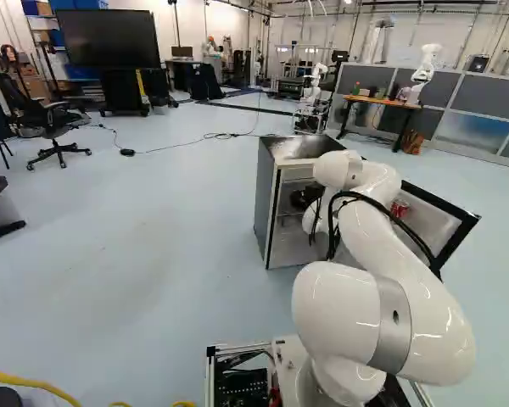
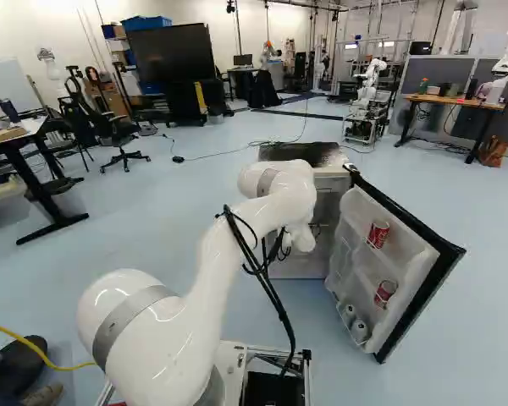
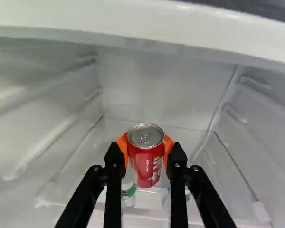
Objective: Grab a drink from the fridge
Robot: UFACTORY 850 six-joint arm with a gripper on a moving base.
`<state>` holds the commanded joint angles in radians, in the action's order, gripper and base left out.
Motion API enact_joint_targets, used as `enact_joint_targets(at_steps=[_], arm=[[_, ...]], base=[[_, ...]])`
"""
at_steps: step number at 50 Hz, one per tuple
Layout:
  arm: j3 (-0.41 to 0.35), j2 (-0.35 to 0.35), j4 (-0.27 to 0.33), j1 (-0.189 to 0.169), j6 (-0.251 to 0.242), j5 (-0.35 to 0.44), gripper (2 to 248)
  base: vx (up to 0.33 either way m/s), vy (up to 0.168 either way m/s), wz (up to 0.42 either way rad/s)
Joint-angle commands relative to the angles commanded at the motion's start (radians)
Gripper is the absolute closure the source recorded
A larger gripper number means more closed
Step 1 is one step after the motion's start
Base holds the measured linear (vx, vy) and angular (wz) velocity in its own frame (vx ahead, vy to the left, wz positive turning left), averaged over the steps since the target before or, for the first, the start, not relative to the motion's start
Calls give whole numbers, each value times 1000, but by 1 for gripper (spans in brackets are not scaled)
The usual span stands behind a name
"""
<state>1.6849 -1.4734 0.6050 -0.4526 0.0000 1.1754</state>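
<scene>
In the left base view the black gripper (image 1: 304,198) reaches into the open fridge (image 1: 266,203), its fingertips hidden. In the wrist view, my gripper (image 3: 145,154) is shut on a red drink can (image 3: 146,164), with an orange pad against each side of it. The can stands upright between the pads, its silver top showing. White inner walls (image 3: 166,85) of the fridge surround it. The opened fridge door (image 2: 423,292) holds two red cans, an upper one (image 2: 378,233) and a lower one (image 2: 385,293).
A white ledge (image 3: 142,35) crosses the fridge's inside near the gripper. Clear items with green parts (image 3: 128,192) lie beyond the fingers, below the can. The door stands swung out right of the arm. Farther off are a wooden table (image 2: 453,100), an office chair (image 1: 59,136) and another robot (image 2: 368,85).
</scene>
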Motion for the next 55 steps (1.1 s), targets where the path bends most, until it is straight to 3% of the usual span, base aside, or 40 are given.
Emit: enact_joint_targets(at_steps=[16,55], arm=[[-101,84,0,-6,0,0,156],[-461,356,0,-37,0,0,156]], base=[[0,0,0],[0,0,0]])
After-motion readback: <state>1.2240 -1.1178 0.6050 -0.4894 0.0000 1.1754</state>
